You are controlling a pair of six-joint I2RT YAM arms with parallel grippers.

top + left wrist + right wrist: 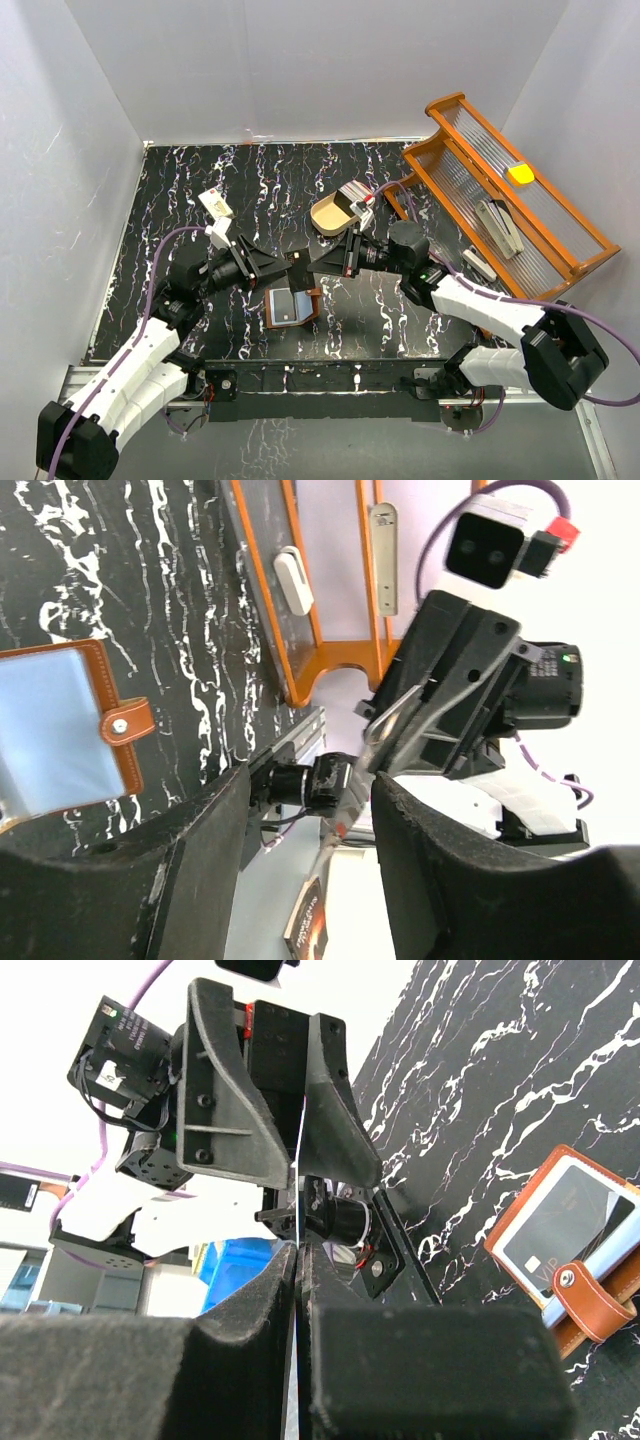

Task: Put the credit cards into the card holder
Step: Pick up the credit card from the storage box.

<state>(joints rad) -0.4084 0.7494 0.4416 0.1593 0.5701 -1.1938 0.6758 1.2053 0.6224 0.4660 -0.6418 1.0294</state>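
The brown card holder (291, 306) lies open on the black marbled table, its grey-blue lining up. It also shows in the left wrist view (60, 730) and in the right wrist view (570, 1245), where a dark card sits in its pocket. My right gripper (320, 259) (298, 1260) is shut on one thin credit card (299, 1175), held edge-on above the holder. My left gripper (290, 263) (310, 800) faces it, open, with its fingers on either side of that card (350, 795). The rest of the stack (354, 193) lies in the beige tray.
A beige oval tray (331, 216) sits just behind the grippers. An orange wire rack (455, 165) with a yellow item (520, 173) and a grey tool stands at the right. A small cream block (215, 203) lies at the left. White walls enclose the table.
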